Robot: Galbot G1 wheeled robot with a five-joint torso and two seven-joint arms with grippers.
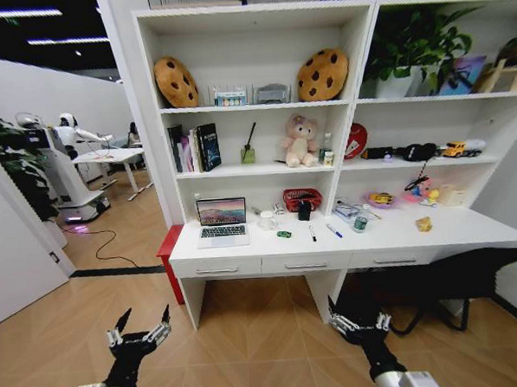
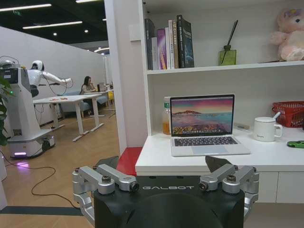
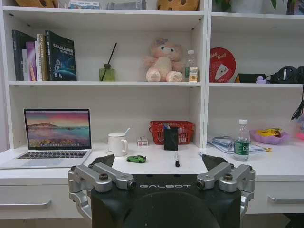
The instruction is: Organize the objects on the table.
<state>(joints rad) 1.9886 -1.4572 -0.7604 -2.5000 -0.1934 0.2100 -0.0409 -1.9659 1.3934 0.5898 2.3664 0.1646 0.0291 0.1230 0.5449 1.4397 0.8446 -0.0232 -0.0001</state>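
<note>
Robot stands back from the table [image 1: 469, 231], well apart from it, both arms low in front. Landmark for everything below: the laptop [image 1: 222, 222].

Table first: long white desk, drawers along the front edge. The laptop sits open at the table's left end, screen up. Risk: biggest item, hinged, and near the left edge; a push from an arm coming in low could slide it toward that edge or fold the lid.

Right of the laptop, well along the desk, the bottle [image 3: 242, 140] stands upright beside a stack of papers [image 3: 227, 143]. Tall and narrow, probably tips easily if clipped from the side.

Just right of the laptop, the mug [image 3: 117, 144], upright, something sticking out of it. Beyond the mug, the pen cup [image 3: 170, 138] stands against a red basket [image 3: 171, 131]; grabbing the cup may drag the basket.

Green gadget [image 3: 136, 159] lies in front of the mug, right of the laptop. Black pen [image 3: 176, 159] lies further right, blue pen [image 1: 333, 231] beyond that. Small flat things, likely to roll or skid off the front edge if nudged.

Left gripper [image 1: 141, 330] hangs wide open, nothing in it. Right gripper [image 1: 359, 319] likewise spread, empty. Main hazard judged from here: the approach, since the desk edge and drawer handles sit between the grippers and the objects.
</note>
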